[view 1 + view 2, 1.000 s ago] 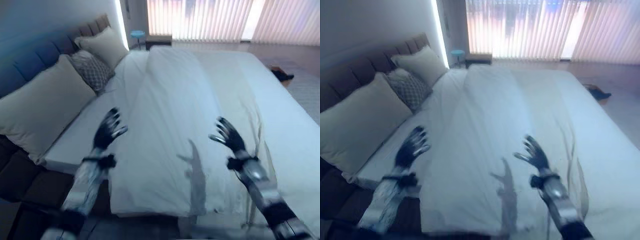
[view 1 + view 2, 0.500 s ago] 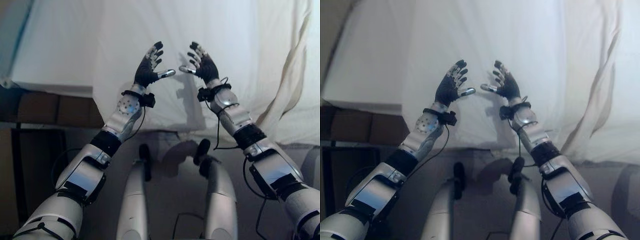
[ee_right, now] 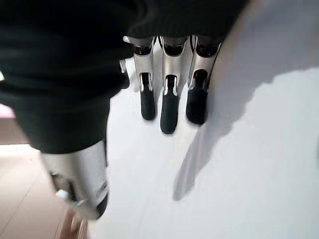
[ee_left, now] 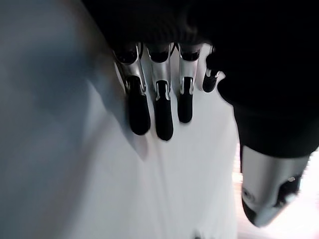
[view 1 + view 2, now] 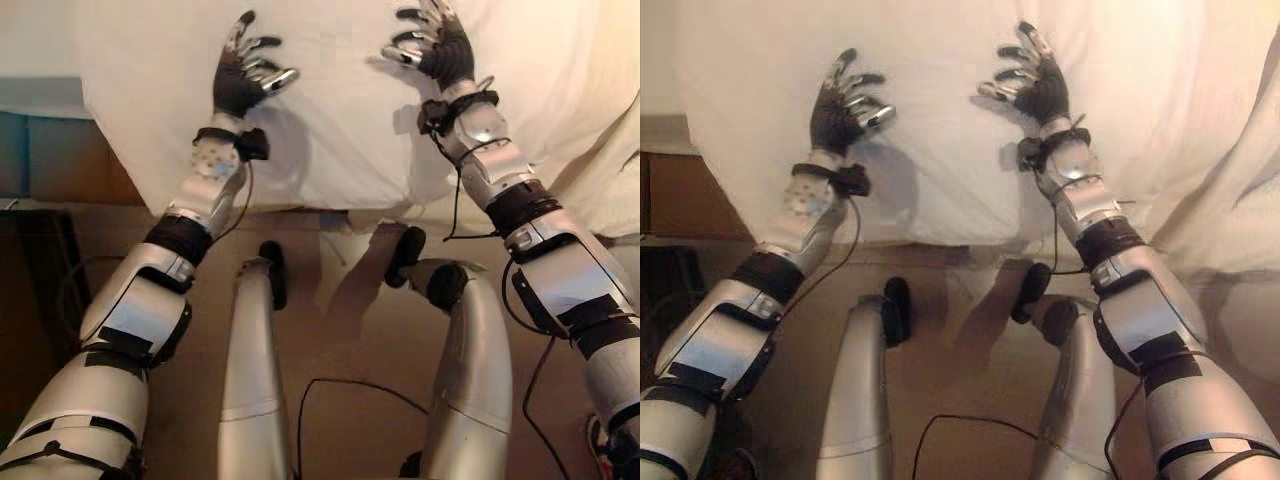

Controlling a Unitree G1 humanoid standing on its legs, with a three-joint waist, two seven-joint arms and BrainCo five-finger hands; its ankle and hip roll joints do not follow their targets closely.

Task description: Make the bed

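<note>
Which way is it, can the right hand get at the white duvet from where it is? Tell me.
Probably yes. The right hand hovers open just over the white duvet near its hanging edge, with nothing between its fingers and the cloth. The left hand is open over it too.

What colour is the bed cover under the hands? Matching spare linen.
Plain white, no pattern; the bed cover shows best in the right eye view.

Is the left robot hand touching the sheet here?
Cannot tell. The left robot hand hangs open over the sheet, its shadow close beneath; neither contact nor gap shows plainly.
</note>
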